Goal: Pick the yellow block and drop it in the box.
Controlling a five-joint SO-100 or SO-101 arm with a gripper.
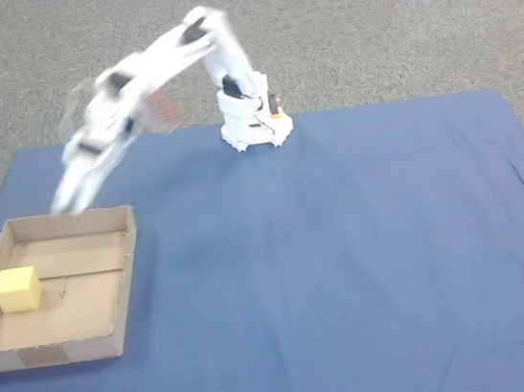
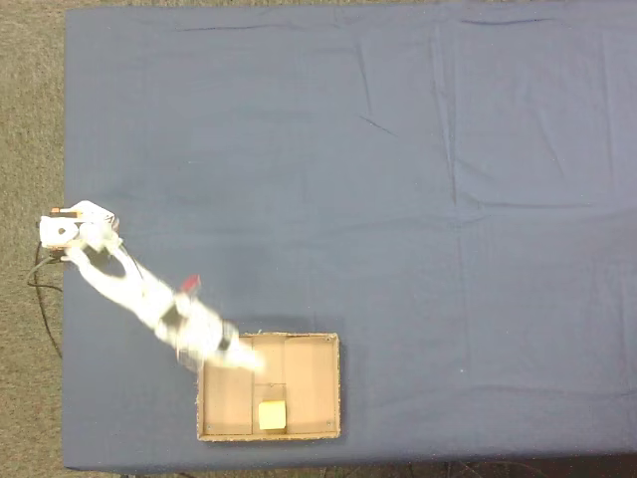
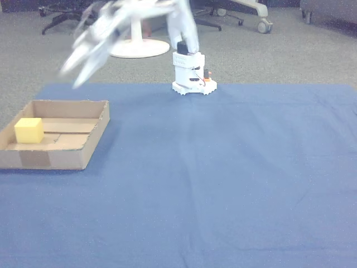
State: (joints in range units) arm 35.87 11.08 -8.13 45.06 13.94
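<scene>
Fingers (image 1: 68, 204): motion-blurred in a fixed view; whether they are apart or together cannot be determined. They carry nothing visible. They sit over the far wall of the box (image 1: 126, 301), and the block (image 1: 17, 290) lies nearer the camera and to the left, on the box floor beside the left wall. The block is a pale-yellow matte cube with no long axis. The box is a shallow brown cardboard tray with low walls, a floor seam and a tape patch on its near wall.

Another fixed view, looking down: the fingers (image 2: 242, 356) are at the box's (image 2: 333, 388) left corner, smeared. The block (image 2: 271, 415) lies down and right of them, against the lower wall. The blue cloth (image 2: 398, 149) covering the surface shows faint creases.

Other view: the fingers (image 3: 70, 70) are raised above the cloth, beyond the box (image 3: 83, 153). The block (image 3: 28, 130) rests inside, at the left end, well apart from them.

Judgement: the block is in the box, so the drop appears complete.
</scene>
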